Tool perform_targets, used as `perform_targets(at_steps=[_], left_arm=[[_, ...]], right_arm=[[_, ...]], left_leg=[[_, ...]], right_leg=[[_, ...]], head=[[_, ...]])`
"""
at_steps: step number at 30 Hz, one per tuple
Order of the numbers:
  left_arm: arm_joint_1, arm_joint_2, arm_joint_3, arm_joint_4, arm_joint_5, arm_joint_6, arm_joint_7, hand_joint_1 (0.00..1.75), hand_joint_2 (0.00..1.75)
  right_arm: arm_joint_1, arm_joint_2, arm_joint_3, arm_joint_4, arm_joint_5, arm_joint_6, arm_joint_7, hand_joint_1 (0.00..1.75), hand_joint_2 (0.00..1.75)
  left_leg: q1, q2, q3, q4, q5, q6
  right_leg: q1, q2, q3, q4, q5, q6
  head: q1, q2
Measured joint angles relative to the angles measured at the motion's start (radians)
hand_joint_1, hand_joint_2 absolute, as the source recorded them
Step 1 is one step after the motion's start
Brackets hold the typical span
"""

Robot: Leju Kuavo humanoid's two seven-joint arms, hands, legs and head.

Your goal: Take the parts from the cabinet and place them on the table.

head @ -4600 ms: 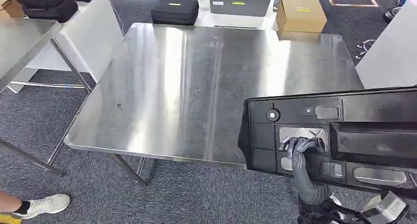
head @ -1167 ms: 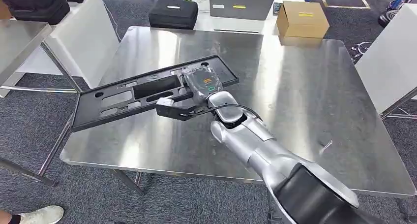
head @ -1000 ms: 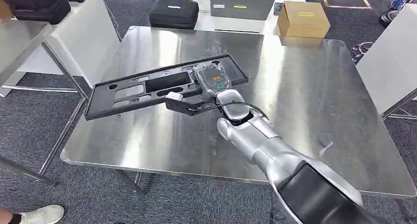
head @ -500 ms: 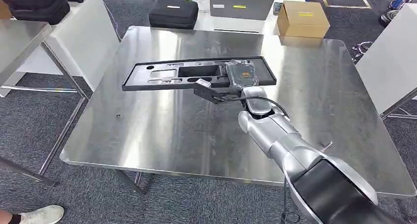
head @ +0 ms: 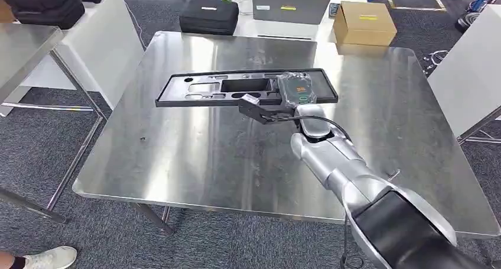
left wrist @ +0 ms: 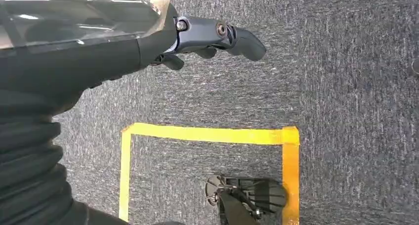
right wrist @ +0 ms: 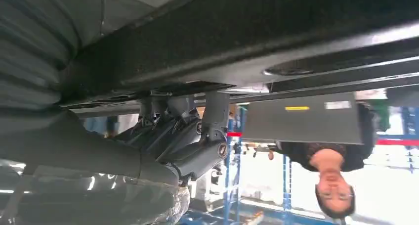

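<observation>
- Right hand (head: 293,91): I have it clamped on the black panel (head: 236,89), fingers hooked through an opening near the panel's right end. The right wrist view shows the fingers (right wrist: 197,136) reaching down into the panel from its top side. I judge this hold suits a long, flat part: gripping through a cut-out keeps it from sliding.
- Black panel: it lies lengthwise, left to right, over the far half of the steel surface (head: 207,162), level or nearly so. I cannot tell whether its underside touches the steel yet; its shadow lies close beneath it.
- Right arm (head: 348,174): I have it stretched forward from the near right corner, so the panel lands well inside the edges and not on an overhang.
- Left hand (left wrist: 217,34): it hangs over the carpet beside a yellow tape mark (left wrist: 207,134), holding nothing, fingers loosely apart. One hand carries this part.
- Change from half a second ago: the panel sits slightly farther right and a little lower in the head view, and its left end has come in from the surface's left side. Earlier it was slanted, left end nearer me; now it runs nearly parallel to the far edge.
- Step in hand, as I judge it: setting down, release still to come.
</observation>
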Motion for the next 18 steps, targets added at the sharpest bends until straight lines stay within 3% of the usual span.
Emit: perform_targets(at_steps=[3,4,6,7,17,18], left_arm=[[0.005,0.001,-0.001,0.0,0.0,0.001,-0.004,0.0,1.75],[0.006,0.002,-0.001,0.0,0.0,0.003,-0.004,0.0,1.75],[0.007,0.002,-0.002,0.0,0.0,0.008,-0.004,0.0,1.75],[0.007,0.003,-0.002,0.0,0.0,0.012,-0.004,0.0,0.0],[0.011,0.004,-0.003,0.0,0.005,0.024,0.017,0.0,0.0],[0.011,0.004,-0.003,0.0,0.005,0.024,0.016,0.0,1.75]], right_arm=[[0.0,-0.014,-0.011,0.009,0.007,0.0,0.009,1.75,1.75],[0.0,-0.018,-0.014,0.011,0.007,0.0,0.011,0.0,0.0],[0.0,-0.023,-0.017,0.016,0.011,0.003,0.021,0.0,0.0],[0.0,-0.024,-0.018,0.017,0.014,0.005,0.022,0.0,0.0],[0.014,-0.015,-0.015,0.034,0.061,0.064,0.016,0.0,0.0],[0.014,-0.014,-0.015,0.034,0.062,0.064,0.016,0.0,0.0]], left_leg=[[0.0,0.0,0.0,0.0,0.0,0.0],[0.0,0.0,0.0,0.0,0.0,0.0],[0.0,0.001,0.0,0.0,0.0,0.0],[0.0,0.001,0.0,0.0,0.0,0.0],[0.001,0.001,0.0,0.0,0.0,0.0],[0.001,0.001,0.0,0.0,0.0,0.0]], right_leg=[[0.0,0.0,0.0,0.0,0.0,0.0],[0.0,0.0,0.0,0.0,0.0,0.0],[0.0,0.0,0.0,0.0,0.0,0.0],[0.0,0.0,0.0,0.0,0.0,0.0],[0.0,0.0,0.0,0.0,0.0,0.0],[0.0,0.0,0.0,0.0,0.0,0.0]], head=[[0.0,0.0],[0.0,0.0],[0.0,0.0],[0.0,0.0],[0.0,0.0],[0.0,0.0]])
